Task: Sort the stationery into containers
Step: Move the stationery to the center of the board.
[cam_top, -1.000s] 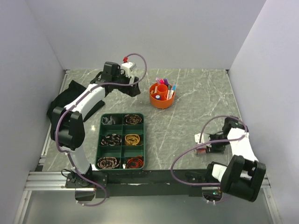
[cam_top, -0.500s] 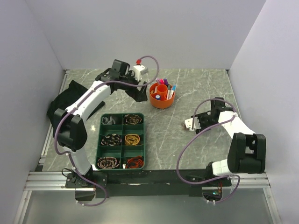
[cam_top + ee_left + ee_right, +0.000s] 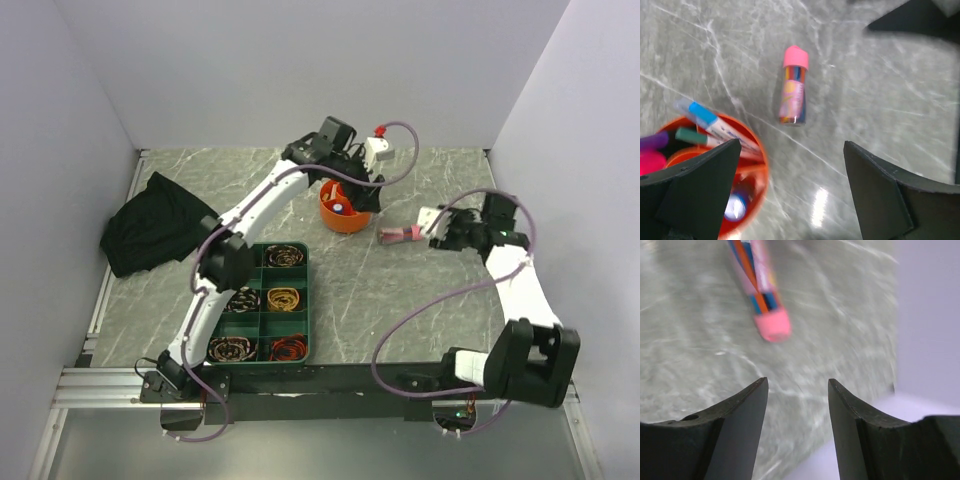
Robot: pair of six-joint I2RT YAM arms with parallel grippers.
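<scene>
Stationery lies on either side of the left claw, whose two fingers stand wide apart. Only the pot's edge and bare desk show between them, and they hold and touch nothing. Beneath the finger at the left of the wrist view sits the orange pot. A blue-capped white marker, a green one and purple and pink ends lean in its sections, with a small blue-capped piece low inside. Ahead of the gap between the fingers, clear of the pot, a pink-capped tube is in mid-air above the desk, its cap pointing away from the claw. Seen from above, this claw hangs over the pot's right-hand rim, and the arm hides much of what is inside

The right claw is partly open and empty. The same tube, blurred here, lies just beyond its fingertips rather than between them, with the pink cap nearest. A pale wall rises close at one side. From above, the right claw is just beside the tube, which lies between it and the pot

Nearer the arm bases, well away from both claws, stands a green tray of six compartments holding coiled bands. A black cloth lies beyond it at the desk's left edge
</scene>
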